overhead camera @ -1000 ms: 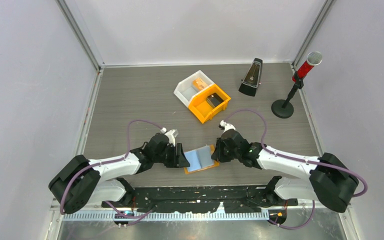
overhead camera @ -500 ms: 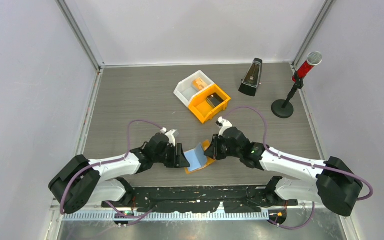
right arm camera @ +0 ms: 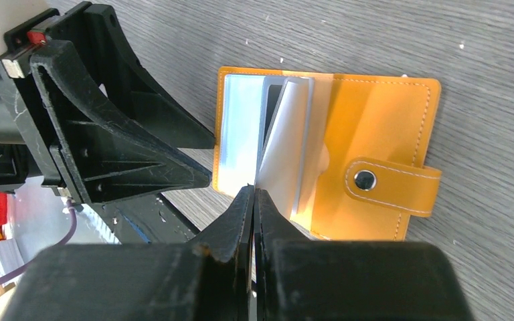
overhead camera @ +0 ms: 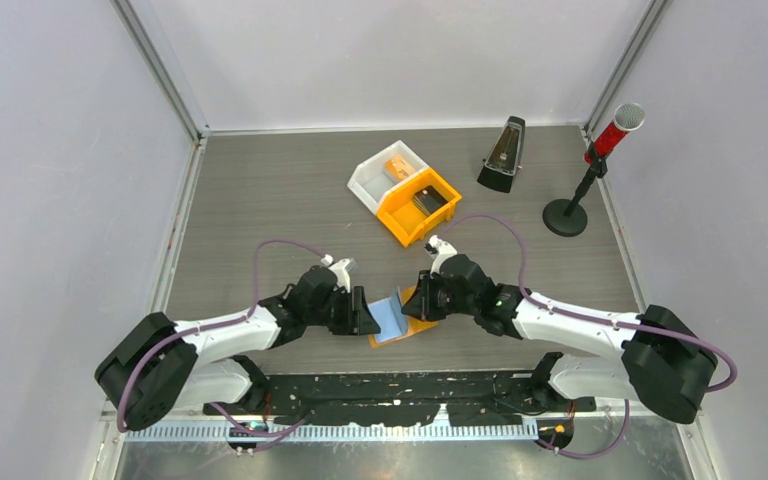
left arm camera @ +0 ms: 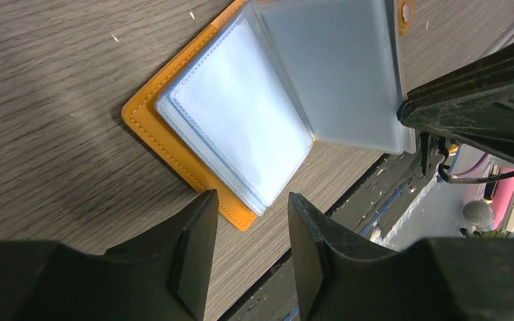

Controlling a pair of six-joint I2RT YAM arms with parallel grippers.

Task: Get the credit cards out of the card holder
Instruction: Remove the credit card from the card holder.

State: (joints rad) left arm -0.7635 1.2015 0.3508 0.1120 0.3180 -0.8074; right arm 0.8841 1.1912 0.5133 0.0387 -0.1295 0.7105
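Note:
The orange card holder [overhead camera: 412,326] lies open on the table between my two grippers. Its pale blue sleeves [left arm camera: 241,127] face up, and its tab [right arm camera: 391,184] lies to one side. My right gripper [overhead camera: 422,300] is shut on the edge of one clear sleeve [right arm camera: 286,144] and holds it upright like a turned page; its fingertips [right arm camera: 254,190] meet on that edge. My left gripper [overhead camera: 368,322] is open and empty, low by the holder's left corner [left arm camera: 237,215], not touching it. A dark strip [right arm camera: 272,100] shows behind the lifted sleeve; I cannot tell whether it is a card.
An orange bin [overhead camera: 407,218] with dark flat items [overhead camera: 429,202] and a white bin [overhead camera: 368,180] holding an orange block [overhead camera: 397,166] stand behind the holder. A metronome [overhead camera: 501,155] and a microphone on a stand [overhead camera: 588,170] are at the back right. The table's near edge is close.
My right gripper has moved left and up with the sleeve, swinging it from flat to upright over the holder. The left gripper has stayed put.

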